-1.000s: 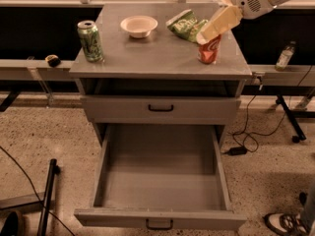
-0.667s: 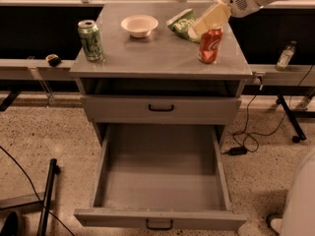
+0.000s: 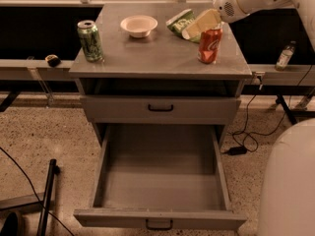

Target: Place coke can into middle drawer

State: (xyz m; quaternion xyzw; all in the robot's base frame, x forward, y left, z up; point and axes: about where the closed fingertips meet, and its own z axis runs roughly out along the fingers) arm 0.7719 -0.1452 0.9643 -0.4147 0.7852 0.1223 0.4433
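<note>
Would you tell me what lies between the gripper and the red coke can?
Nothing, in the camera view: the cream gripper hangs at the rim of the small red aluminium coke can, no gap showing.

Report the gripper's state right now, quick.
Gripper: over the cabinet top, beside the top of the standing coke can. Open, closed or holding cannot be told.

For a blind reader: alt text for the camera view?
The gripper is at the top of the red coke can standing on a grey cabinet, above the open, empty middle drawer. A green can, bowl and snack bag share the top.
</note>
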